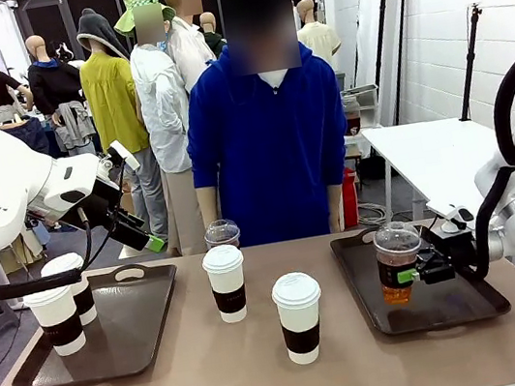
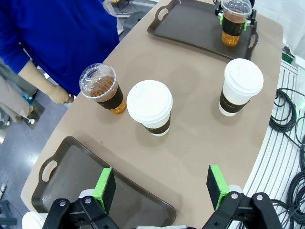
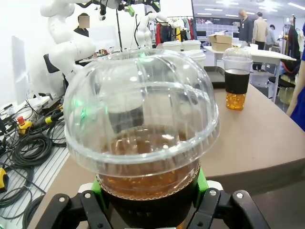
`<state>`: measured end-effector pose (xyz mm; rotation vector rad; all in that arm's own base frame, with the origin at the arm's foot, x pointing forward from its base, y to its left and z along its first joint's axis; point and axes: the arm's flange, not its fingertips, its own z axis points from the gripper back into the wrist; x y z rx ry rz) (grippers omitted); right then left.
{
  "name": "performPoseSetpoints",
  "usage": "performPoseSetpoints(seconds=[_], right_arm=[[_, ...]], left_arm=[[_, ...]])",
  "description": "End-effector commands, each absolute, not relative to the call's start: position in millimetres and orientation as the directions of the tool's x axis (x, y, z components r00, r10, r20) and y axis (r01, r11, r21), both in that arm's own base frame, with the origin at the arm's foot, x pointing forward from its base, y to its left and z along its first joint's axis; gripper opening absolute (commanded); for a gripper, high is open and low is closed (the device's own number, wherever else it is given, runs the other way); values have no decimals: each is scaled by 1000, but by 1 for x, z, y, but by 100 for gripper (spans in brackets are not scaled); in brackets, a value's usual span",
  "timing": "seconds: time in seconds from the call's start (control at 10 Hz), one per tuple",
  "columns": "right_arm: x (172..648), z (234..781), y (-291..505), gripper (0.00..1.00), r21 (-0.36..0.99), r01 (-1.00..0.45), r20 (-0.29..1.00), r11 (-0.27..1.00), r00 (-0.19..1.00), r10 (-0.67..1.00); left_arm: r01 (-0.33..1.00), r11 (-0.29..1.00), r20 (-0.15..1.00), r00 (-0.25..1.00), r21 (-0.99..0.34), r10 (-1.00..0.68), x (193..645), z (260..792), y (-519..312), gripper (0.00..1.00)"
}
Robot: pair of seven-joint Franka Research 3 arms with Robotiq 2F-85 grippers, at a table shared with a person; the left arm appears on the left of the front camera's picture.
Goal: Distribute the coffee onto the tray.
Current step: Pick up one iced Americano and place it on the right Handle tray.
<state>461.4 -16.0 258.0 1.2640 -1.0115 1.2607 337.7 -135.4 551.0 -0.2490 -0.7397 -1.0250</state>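
Note:
The coffee stands in several cups. My right gripper [image 1: 417, 274] is shut on a clear dome-lidded cup [image 1: 398, 262] of brown drink, low over the right tray [image 1: 471, 306]; this cup [image 3: 140, 109] looms close between the green pads [image 3: 200, 183]. Another clear cup [image 1: 222, 234] and two white lidded cups with dark sleeves [image 1: 226, 283] [image 1: 300, 316] stand on the table's middle. Two more white cups [image 1: 57, 321] [image 1: 75, 284] stand on the left tray [image 1: 132, 330]. My left gripper [image 1: 141, 227] [image 2: 161, 188] hangs open and holds nothing, above that tray's edge.
A person in a blue top [image 1: 269, 142] stands at the far side of the table, arms down. Cables [image 2: 290, 129] lie on the floor beside the table. Bare tabletop [image 1: 199, 379] stretches along the front edge between the trays.

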Motion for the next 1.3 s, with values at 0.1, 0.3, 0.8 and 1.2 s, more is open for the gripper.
performPoseSetpoints(seconds=[0.1, 0.3, 0.8, 1.2], right_arm=[[468, 249, -20, 77, 70, -992, 993, -104, 59, 107], [472, 243, -19, 77, 63, -994, 992, -94, 51, 117], [472, 234, -20, 94, 101, -991, 985, -88, 87, 149], [472, 238, -20, 100, 126, -988, 979, -90, 109, 173]], left_arm=[[849, 510, 664, 305, 136, -683, 337, 551, -134, 100], [849, 510, 664, 305, 136, -683, 337, 551, -134, 100], [849, 510, 664, 305, 136, -683, 337, 551, -134, 100], [849, 510, 664, 305, 136, -683, 337, 551, -134, 100]])
